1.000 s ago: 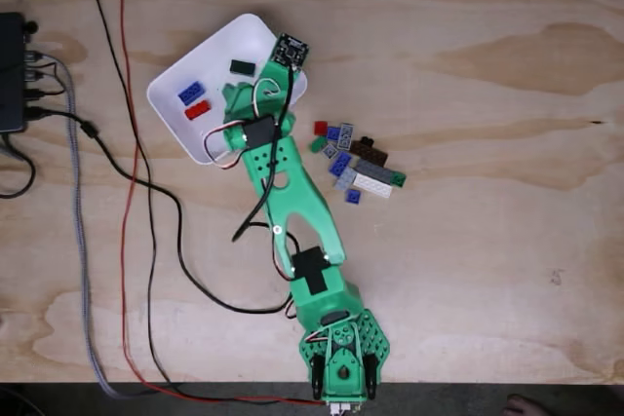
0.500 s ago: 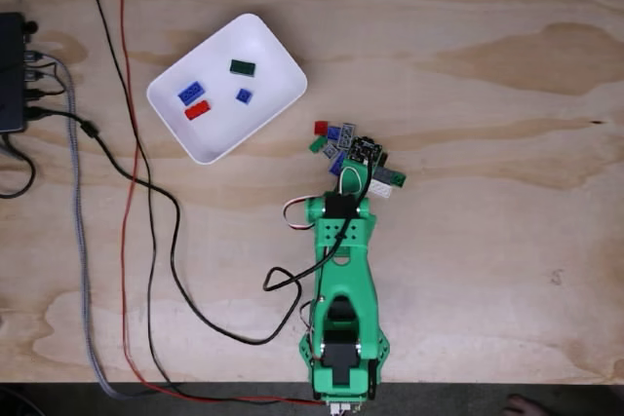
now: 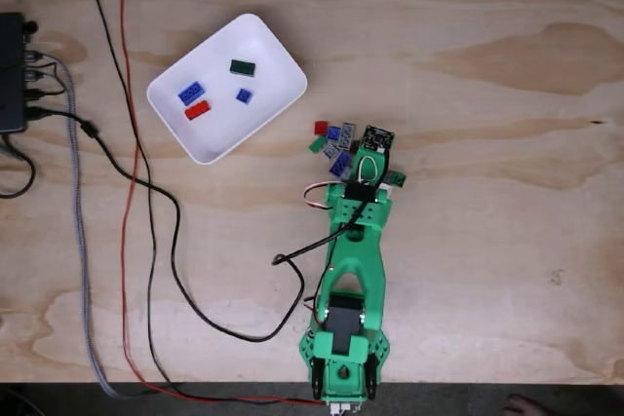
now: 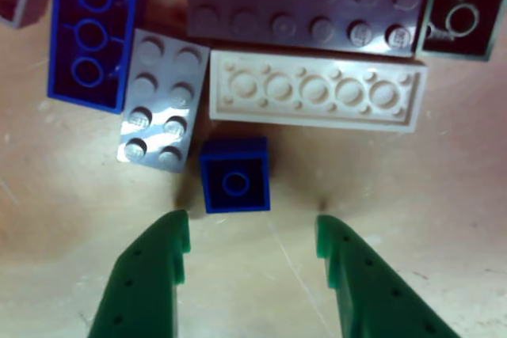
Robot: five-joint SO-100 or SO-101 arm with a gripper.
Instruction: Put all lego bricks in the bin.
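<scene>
We have swung from the shallow white plastic bin [image 3: 226,87] (four bricks in) back over the pile; our green hand [image 4: 252,247], partly open and empty, faces a small upturned blue lego brick [image 4: 234,173]

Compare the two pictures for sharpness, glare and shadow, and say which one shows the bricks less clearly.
Other view: soft and slightly blurred, with glare on the grey studded brick and shadow beside the small blue brick. Fixed view: even light, sharp wood grain on the table, but the bricks there are tiny, so detail is poorer.
</scene>
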